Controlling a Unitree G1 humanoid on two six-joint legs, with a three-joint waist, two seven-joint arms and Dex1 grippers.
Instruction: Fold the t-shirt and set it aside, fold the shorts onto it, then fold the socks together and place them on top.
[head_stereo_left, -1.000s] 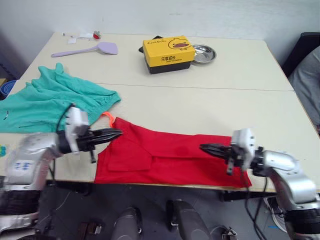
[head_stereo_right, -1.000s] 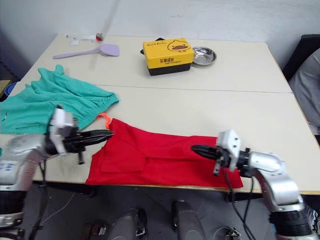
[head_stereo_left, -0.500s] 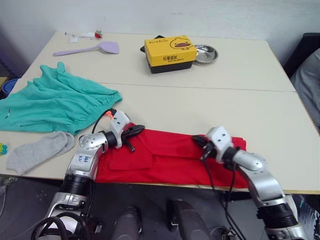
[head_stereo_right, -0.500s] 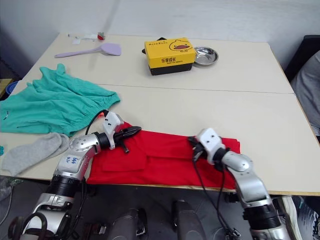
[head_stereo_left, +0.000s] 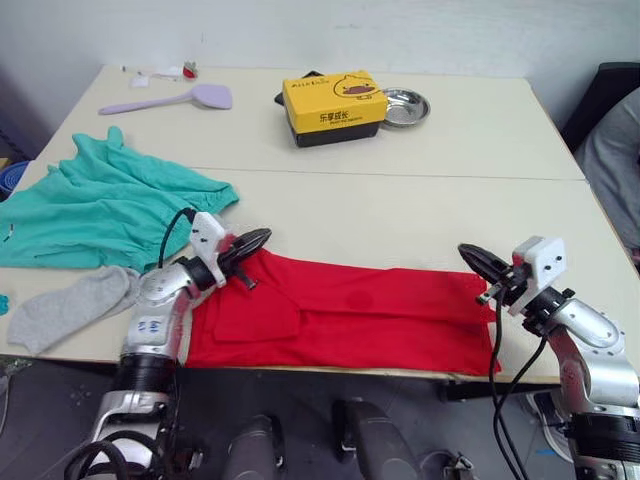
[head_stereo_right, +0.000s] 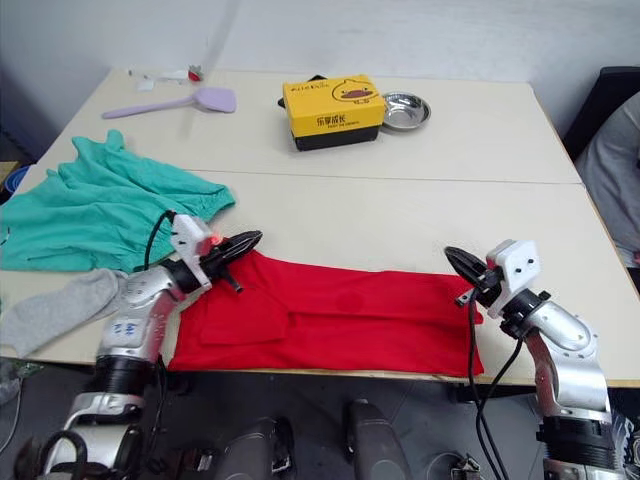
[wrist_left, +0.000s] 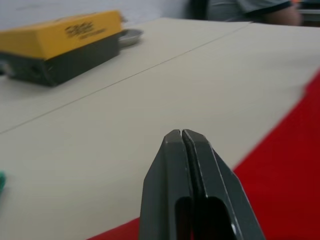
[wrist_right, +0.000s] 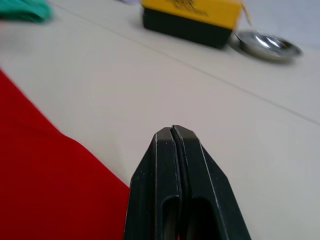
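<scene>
**T-shirt band spans both pincers**

My left gripper (head_stereo_left: 252, 240) and right gripper (head_stereo_left: 473, 259) are both pressed together on nothing, one at each far corner of the t-shirt (head_stereo_left: 340, 315). Its long axis runs left-right along the table's (head_stereo_left: 400, 215) near edge.

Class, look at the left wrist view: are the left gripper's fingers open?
No, the left gripper shows its two black fingers pressed together with no gap, above the table.
</scene>
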